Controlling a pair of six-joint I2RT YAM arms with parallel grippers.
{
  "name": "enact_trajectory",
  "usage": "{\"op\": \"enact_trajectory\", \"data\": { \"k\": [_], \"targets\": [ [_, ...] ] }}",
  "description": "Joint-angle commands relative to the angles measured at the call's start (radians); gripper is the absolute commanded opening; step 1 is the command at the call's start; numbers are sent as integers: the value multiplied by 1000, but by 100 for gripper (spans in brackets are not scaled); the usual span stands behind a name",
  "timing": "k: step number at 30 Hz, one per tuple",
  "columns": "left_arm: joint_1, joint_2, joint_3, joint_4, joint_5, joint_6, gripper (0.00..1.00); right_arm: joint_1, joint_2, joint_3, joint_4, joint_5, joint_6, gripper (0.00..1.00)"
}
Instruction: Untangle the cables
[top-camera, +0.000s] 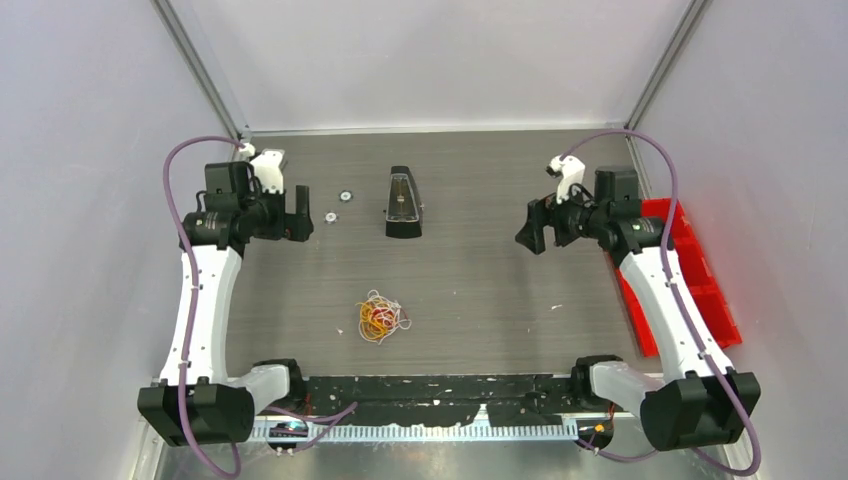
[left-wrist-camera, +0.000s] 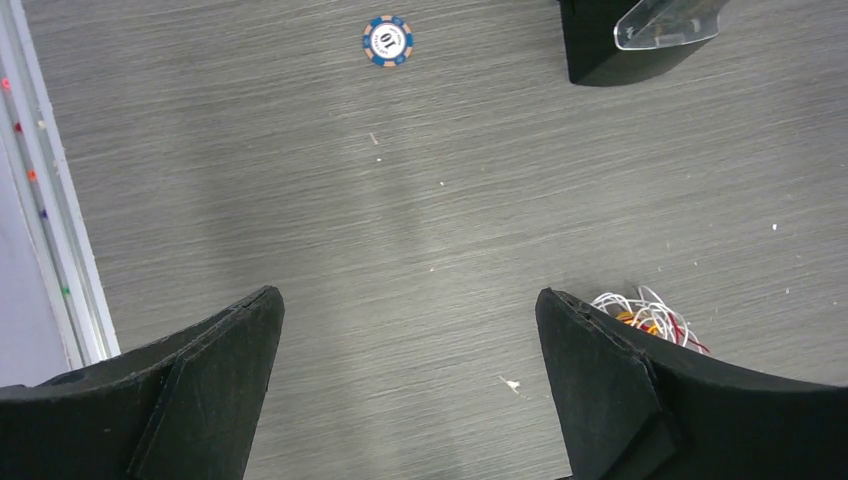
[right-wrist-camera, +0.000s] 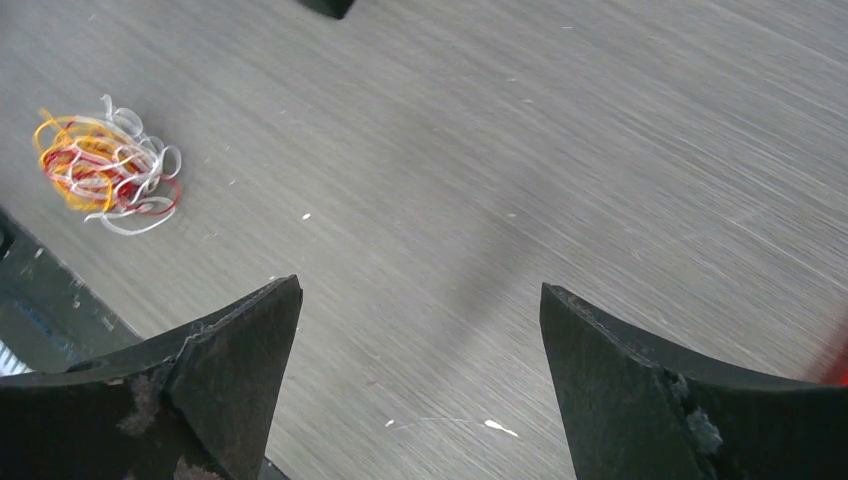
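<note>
Small tangle of thin yellow-orange, red and white cables (top-camera: 382, 317) on grey wood-grain counter (top-camera: 480, 280), near its front edge, left hand (top-camera: 298, 214) and right hand (top-camera: 531, 228) well apart from it, both spread wide and empty, small round blue-rimmed disc (left-wrist-camera: 387, 41), possibly a poker chip, farther back

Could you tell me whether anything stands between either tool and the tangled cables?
Nothing visible does. The cables lie alone on the table; the left tool and right tool hover open at either side. The black stand and two chips sit farther back, off both paths.
</note>
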Motion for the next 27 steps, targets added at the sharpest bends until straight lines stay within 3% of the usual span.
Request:
{"op": "enact_trajectory", "data": {
  "k": [1, 7, 10, 15, 20, 27],
  "targets": [
    [6, -36, 30, 1, 64, -15, 100, 128, 44, 48, -20, 3, -59, 95],
    [5, -161, -79, 135, 71, -200, 100, 476, 204, 103, -31, 134, -133, 95],
    [5, -231, -142, 215, 97, -272, 100, 589, 294, 159, -31, 153, -141, 95],
    [10, -269, -136, 183, 147, -276, 100, 786, 465, 272, 22, 178, -134, 95],
    [56, -268, -137, 182, 166, -355, 99, 923, 639, 383, 89, 198, -137, 95],
    [127, -233, -149, 216, 259, -444, 100, 976, 851, 556, 139, 118, -66, 97]
  ]
}}
